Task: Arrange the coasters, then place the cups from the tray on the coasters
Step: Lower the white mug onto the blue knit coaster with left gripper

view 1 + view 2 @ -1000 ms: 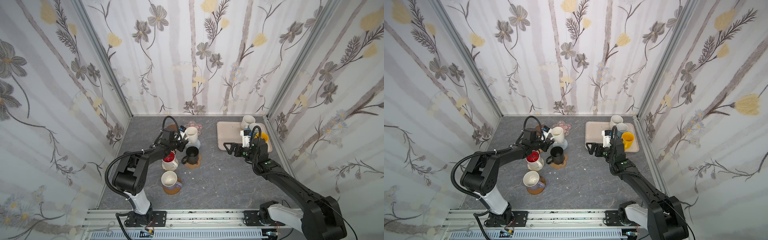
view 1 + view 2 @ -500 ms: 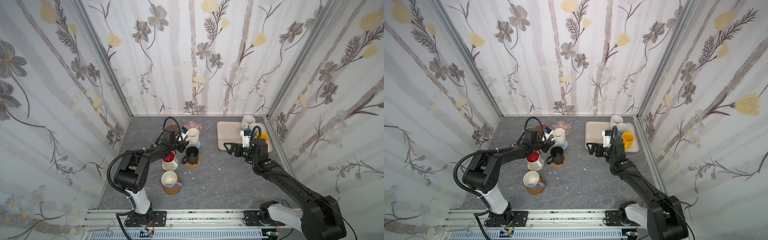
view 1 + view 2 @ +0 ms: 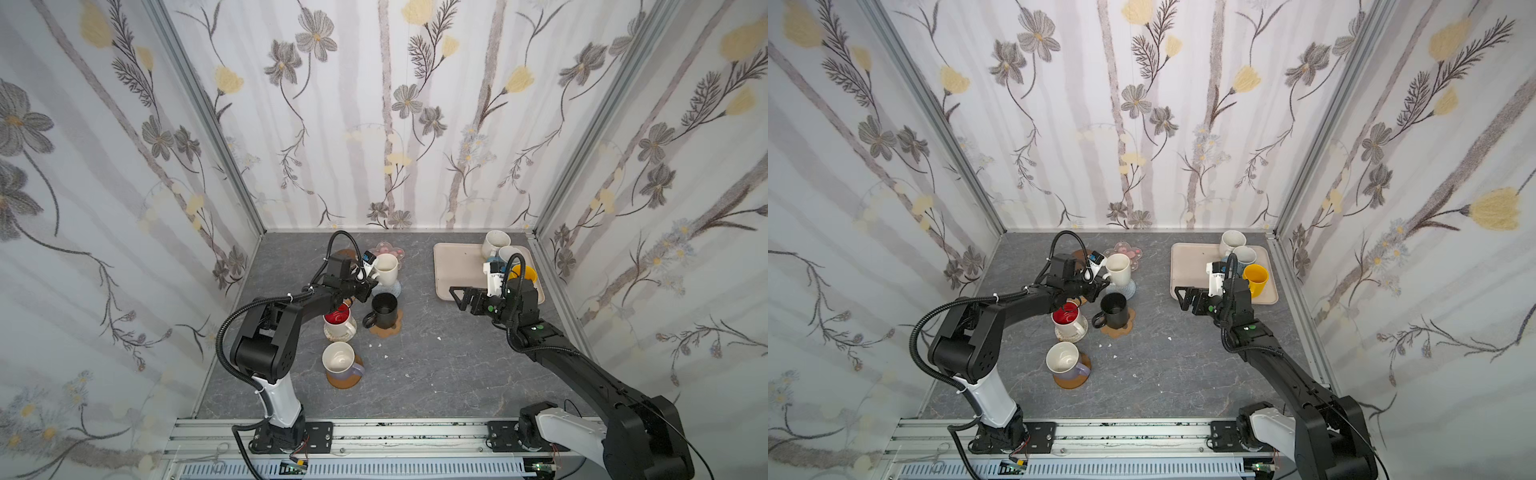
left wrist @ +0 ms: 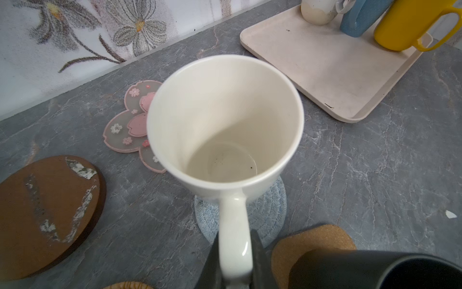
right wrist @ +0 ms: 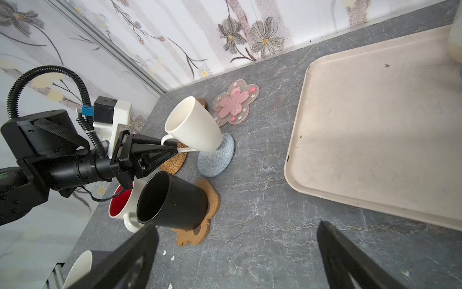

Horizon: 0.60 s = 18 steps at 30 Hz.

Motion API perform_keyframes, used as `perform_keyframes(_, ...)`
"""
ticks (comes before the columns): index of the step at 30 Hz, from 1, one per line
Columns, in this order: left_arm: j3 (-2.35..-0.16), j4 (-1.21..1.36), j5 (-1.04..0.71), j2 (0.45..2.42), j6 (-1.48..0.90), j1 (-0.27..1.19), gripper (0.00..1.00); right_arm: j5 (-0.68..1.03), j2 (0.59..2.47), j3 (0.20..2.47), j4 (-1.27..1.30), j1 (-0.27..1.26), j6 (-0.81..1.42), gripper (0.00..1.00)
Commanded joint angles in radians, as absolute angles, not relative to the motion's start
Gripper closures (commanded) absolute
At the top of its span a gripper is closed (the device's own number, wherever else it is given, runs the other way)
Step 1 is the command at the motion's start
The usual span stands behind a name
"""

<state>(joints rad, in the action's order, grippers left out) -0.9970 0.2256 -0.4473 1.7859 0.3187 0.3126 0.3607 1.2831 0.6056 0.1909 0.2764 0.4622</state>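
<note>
3 cups stand on the tray. The left gripper is clamped on the handle of a tilted cream-white cup whose base meets the grey-blue woven coaster. The right gripper hangs spread wide near the tray.

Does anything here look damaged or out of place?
Yes. The empty brown disc has peeled, whitish patches across its top. Small white chips lie on the table near the black mug. The cream mug, handle clamped in the left gripper, looks sound.
</note>
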Motion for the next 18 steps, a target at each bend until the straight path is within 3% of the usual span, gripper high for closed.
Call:
perform_keyframes(1,-1.015,0.223,-0.453,1.786,0.350,0.315,0.85,0.370,1.273,0.600,0.247,0.274,0.457,0.00)
perform_keyframes(8,-1.010,0.189,-0.458,1.777,0.335,0.314,0.82,0.377,1.264,0.589,0.263,0.273,0.461,0.00)
perform_keyframes(18,-1.022,0.172,-0.439,1.787,0.319,0.317,0.68,0.380,1.235,0.575,0.270,0.269,0.464,0.00)
